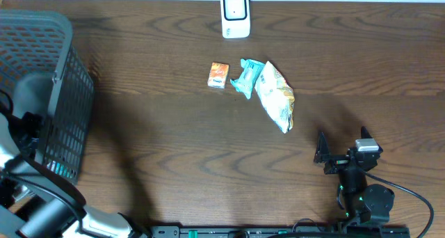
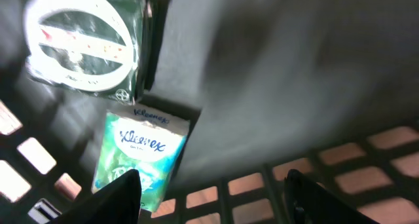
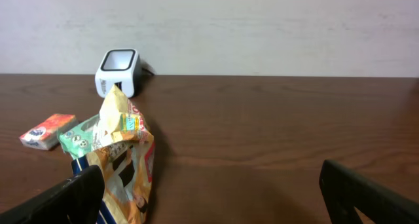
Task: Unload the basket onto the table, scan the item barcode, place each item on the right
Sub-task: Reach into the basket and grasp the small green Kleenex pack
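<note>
While my left gripper (image 2: 213,178) hangs part-open and empty, I see the green-and-white Kleenex tissue pack (image 2: 141,145) lying lengthwise just ahead of one finger

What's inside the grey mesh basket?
A green Kleenex tissue pack and a dark green packet with a white oval label; the rest of the basket is hidden.
</note>
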You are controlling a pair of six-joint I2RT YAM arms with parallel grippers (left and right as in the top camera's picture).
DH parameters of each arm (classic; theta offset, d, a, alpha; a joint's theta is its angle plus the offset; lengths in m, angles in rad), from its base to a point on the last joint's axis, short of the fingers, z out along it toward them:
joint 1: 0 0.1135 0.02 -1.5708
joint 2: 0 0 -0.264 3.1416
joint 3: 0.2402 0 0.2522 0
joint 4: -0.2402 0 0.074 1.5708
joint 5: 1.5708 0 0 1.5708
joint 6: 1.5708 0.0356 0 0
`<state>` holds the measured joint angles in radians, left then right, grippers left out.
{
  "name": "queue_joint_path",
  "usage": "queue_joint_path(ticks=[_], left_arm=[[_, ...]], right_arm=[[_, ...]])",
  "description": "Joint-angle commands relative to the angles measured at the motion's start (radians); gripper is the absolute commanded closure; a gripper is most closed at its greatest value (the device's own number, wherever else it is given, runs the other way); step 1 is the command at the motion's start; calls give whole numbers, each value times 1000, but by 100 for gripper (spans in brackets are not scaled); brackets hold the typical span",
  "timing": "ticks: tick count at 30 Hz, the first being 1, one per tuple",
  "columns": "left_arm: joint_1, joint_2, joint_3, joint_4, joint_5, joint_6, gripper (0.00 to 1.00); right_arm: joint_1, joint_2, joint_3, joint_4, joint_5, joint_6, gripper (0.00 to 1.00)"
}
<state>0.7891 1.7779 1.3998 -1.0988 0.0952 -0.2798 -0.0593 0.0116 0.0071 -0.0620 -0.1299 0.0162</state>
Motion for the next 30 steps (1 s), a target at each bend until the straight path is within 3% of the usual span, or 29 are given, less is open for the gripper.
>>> queue_joint_path(ticks=[1,26,30], left_arm=[[2,55,3,-30,-3,17,31],[2,99,-137,18,-103,16,32],[2,99,-206,63,-153,16,39]], right_arm=[[8,-6,-2,-3,5,-6,1],[8,-6,-2,-3,5,-6,1],[8,-6,-2,-3,5,-6,1]])
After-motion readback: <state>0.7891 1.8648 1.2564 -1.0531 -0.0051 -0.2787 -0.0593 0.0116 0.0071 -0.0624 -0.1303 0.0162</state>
